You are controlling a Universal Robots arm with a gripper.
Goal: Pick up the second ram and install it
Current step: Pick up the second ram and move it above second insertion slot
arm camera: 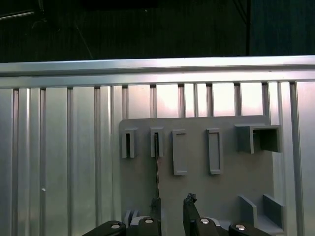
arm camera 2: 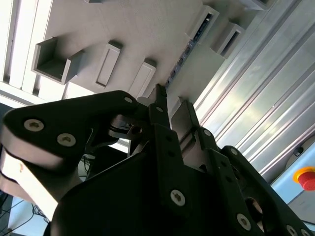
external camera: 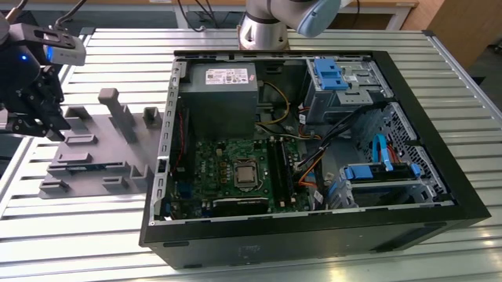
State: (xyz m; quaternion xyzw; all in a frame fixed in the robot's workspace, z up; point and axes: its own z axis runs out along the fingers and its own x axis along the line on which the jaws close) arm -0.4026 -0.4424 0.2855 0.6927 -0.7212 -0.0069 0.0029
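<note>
The second ram [arm camera: 157, 167] stands on edge in a slot of the grey tray [arm camera: 231, 172], seen as a thin dark line. In the second wrist view the second ram [arm camera 2: 186, 53] is a dark strip with blue spots in a narrow tray slot. My gripper [arm camera: 172, 202] hovers over the tray with a gap between its fingers and nothing in it. One fingertip [arm camera: 155, 204] lines up with the stick's near end; I cannot tell if it touches. In the exterior view my gripper [external camera: 47, 124] is at the far left, above the tray [external camera: 102, 158].
An open computer case [external camera: 314, 235] lies to the exterior view's right of the tray, with the green motherboard [external camera: 227, 170] and its memory slots [external camera: 280, 167] inside. Posts [external camera: 117, 111] stand up from the tray. The slatted metal table [external camera: 79, 235] lies all around.
</note>
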